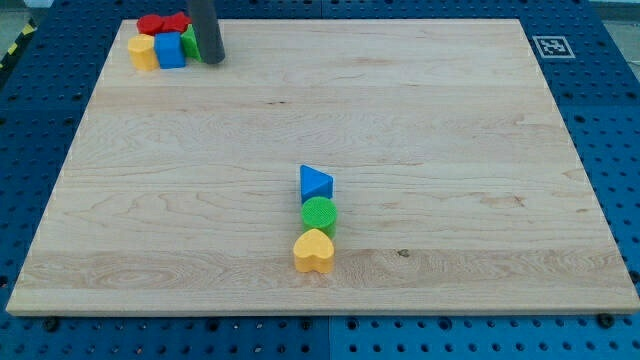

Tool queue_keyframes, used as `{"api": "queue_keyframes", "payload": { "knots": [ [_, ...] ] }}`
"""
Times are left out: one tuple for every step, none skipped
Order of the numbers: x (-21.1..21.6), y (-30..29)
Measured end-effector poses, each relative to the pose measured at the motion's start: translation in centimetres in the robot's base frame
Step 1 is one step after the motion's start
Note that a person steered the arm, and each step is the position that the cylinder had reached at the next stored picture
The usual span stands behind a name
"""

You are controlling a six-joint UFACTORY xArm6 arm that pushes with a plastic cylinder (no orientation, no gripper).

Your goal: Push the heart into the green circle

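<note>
Although carrying no jaws at all, ends in a plain dark rod, so nothing to open, close or hold. Puts my tip (213, 60) at the view's top left of the table (450, 150), just beside a green block (189, 42) half hidden behind the rod, in a tight cluster with a blue cube (169, 51), a yellow block (142, 52) and red blocks (160, 23).

Finds the yellow heart (314, 251) well apart from there, near the view's bottom centre, touching the lower edge of the green circle (320, 214), with a blue triangle (316, 183) touching the circle's upper side: three in a short column.

Looks as good as done, or short of one final nudge. Calls next for a long sweep down and toward the view's right, skirting the column, to arrive below the heart; then a gentle push toward the view's top. Risks shoving circle and triangle along if pressed too hard.
</note>
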State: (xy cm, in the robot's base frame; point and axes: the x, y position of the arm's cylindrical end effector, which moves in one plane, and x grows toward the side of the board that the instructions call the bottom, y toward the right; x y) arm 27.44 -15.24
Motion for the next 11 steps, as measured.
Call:
{"api": "queue_keyframes", "payload": {
  "knots": [
    [0.0, 0.0],
    [2.7, 4.8],
    [9.9, 13.8],
    [18.0, 21.6],
    [26.1, 28.1],
    [34.1, 29.7],
    [34.4, 26.7],
    [33.5, 17.8],
    [32.8, 15.2],
    [32.6, 15.2],
    [32.1, 13.7]
  ]
}}
